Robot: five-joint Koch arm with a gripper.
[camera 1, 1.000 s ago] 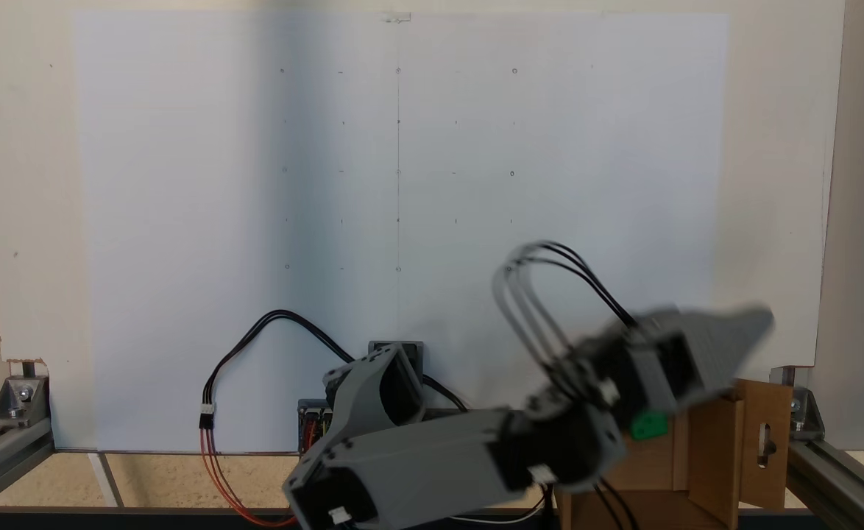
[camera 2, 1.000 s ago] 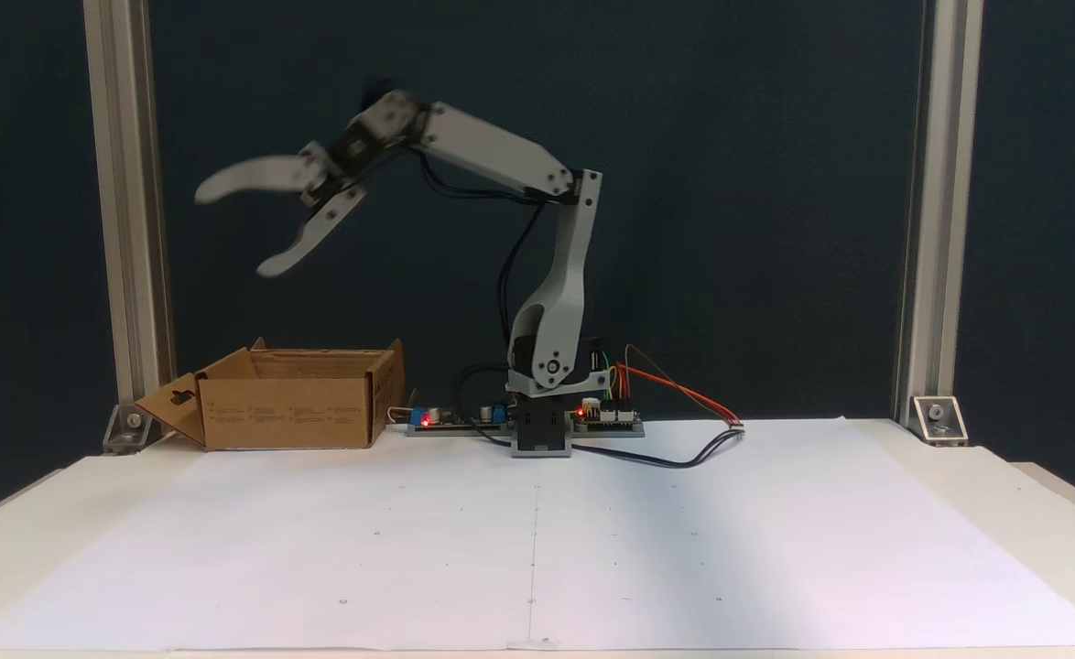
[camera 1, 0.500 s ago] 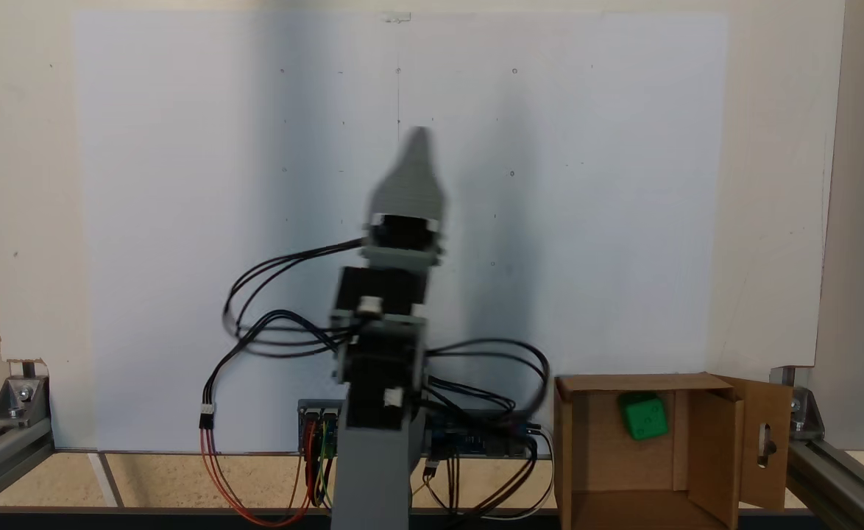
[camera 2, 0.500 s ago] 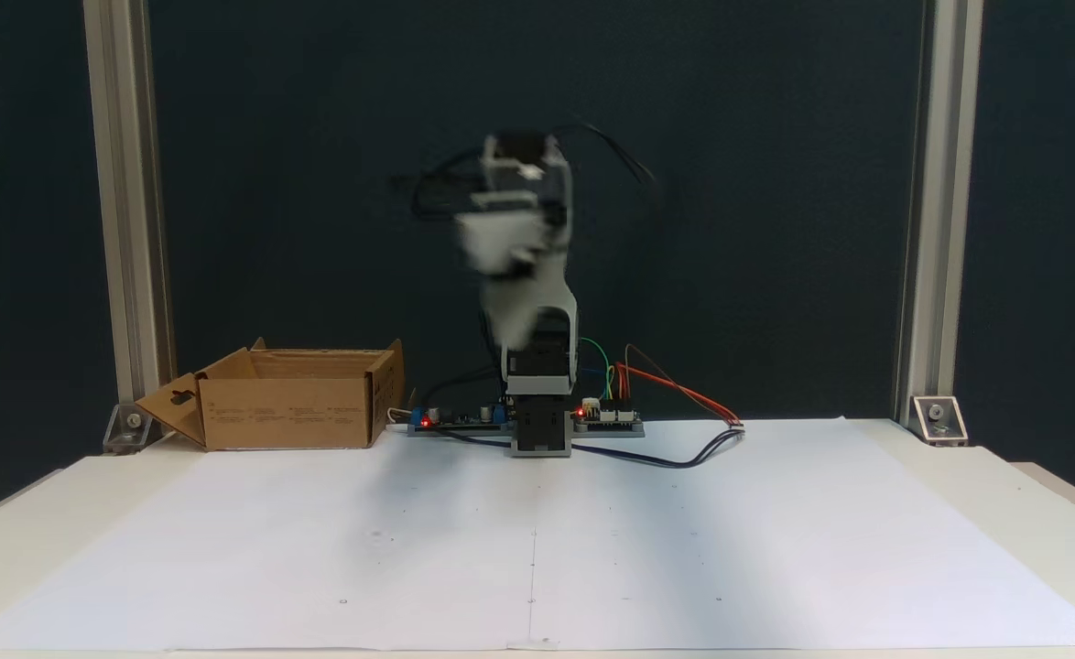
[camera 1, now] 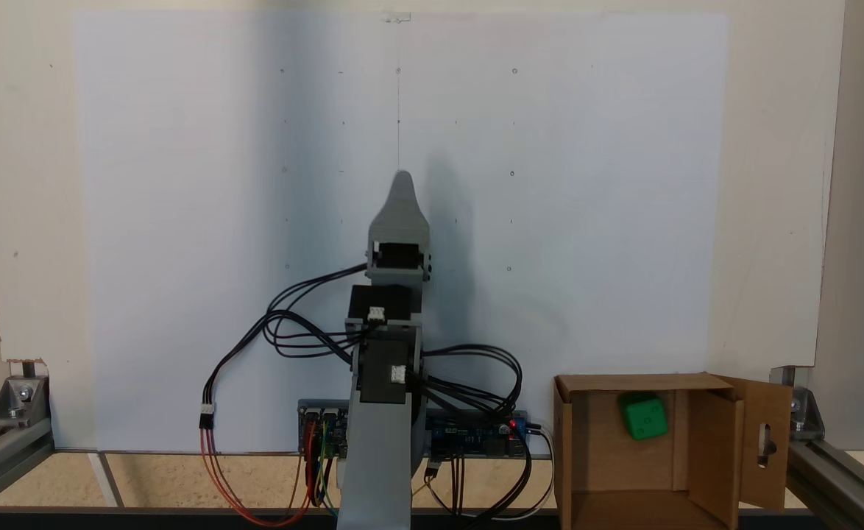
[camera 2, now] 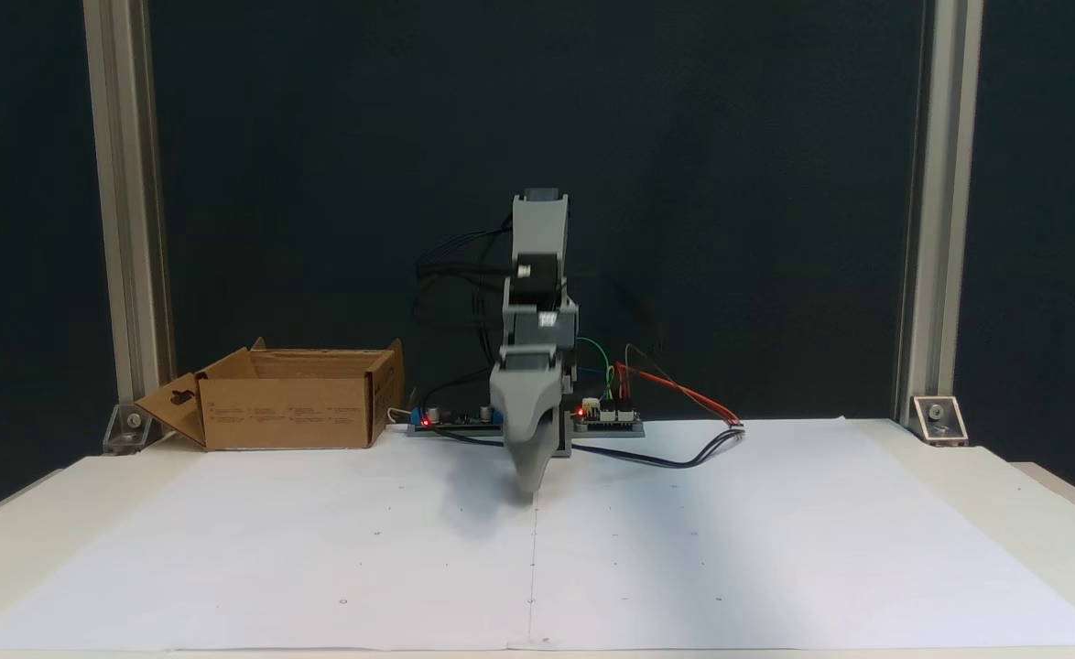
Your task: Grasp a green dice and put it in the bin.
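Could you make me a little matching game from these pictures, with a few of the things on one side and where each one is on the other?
Things:
1. small bright green plastic dice
2. brown cardboard box bin
3. grey plastic gripper
4. large white paper sheet

Places:
A. pointing down over the sheet's centre line
B. spread flat across the table top
C. lying inside the box
D. at the table's back edge, beside a metal post, flaps open

Pairs: 1-C, 2-D, 3-A, 4-B
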